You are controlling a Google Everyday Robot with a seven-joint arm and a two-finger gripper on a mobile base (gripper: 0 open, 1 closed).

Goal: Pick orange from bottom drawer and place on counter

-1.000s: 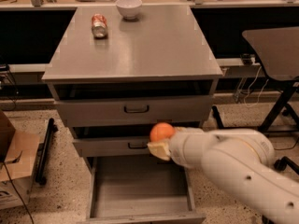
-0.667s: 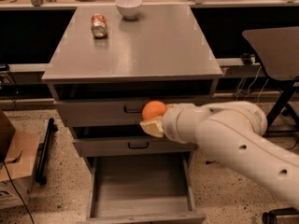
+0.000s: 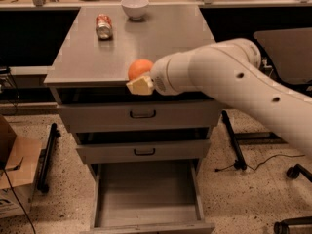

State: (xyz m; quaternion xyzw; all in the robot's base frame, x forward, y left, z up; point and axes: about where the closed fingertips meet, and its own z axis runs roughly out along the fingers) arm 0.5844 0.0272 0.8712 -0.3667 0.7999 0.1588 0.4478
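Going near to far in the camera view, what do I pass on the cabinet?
Open bottom drawer → gripper holding the orange at the counter front edge → drink can → white bowl.

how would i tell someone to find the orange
Look at the grey counter above the open bottom drawer. At the counter's front edge the gripper holds the orange. It is round and plain orange, unlike the red-and-silver can and white bowl farther back.

No legible text, even on the can (image 3: 104, 26); jaws with orange (image 3: 140, 68) at counter (image 3: 161, 38)'s front edge.
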